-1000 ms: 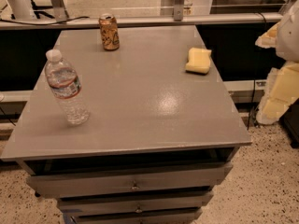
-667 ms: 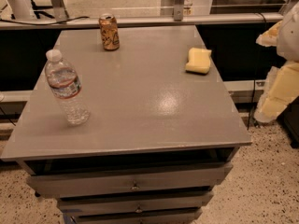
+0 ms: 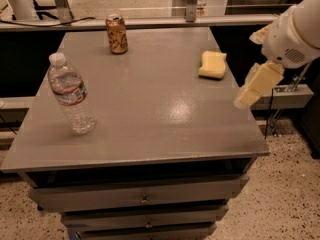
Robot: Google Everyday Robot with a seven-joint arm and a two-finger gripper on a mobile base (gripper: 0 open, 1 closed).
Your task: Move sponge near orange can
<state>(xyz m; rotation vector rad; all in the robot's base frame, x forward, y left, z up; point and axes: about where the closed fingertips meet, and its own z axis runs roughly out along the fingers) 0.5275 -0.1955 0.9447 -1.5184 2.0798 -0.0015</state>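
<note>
Grey table (image 3: 150,119) carries sponge (image 3: 212,65), orange can (image 3: 116,34), seemingly upright bottle (image 3: 71,94); hand (image 3: 255,86) beside it

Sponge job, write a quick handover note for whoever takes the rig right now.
Gripper: at the table's right edge, just right of and in front of the sponge, holding nothing.
Sponge: lying near the right edge of the grey table, untouched.
Orange can: upright at the back, left of centre, far from the sponge.
Water bottle: upright at the left side.
Done: nothing yet.
Left: grasp the sponge, carry it across, set it beside the can.
</note>
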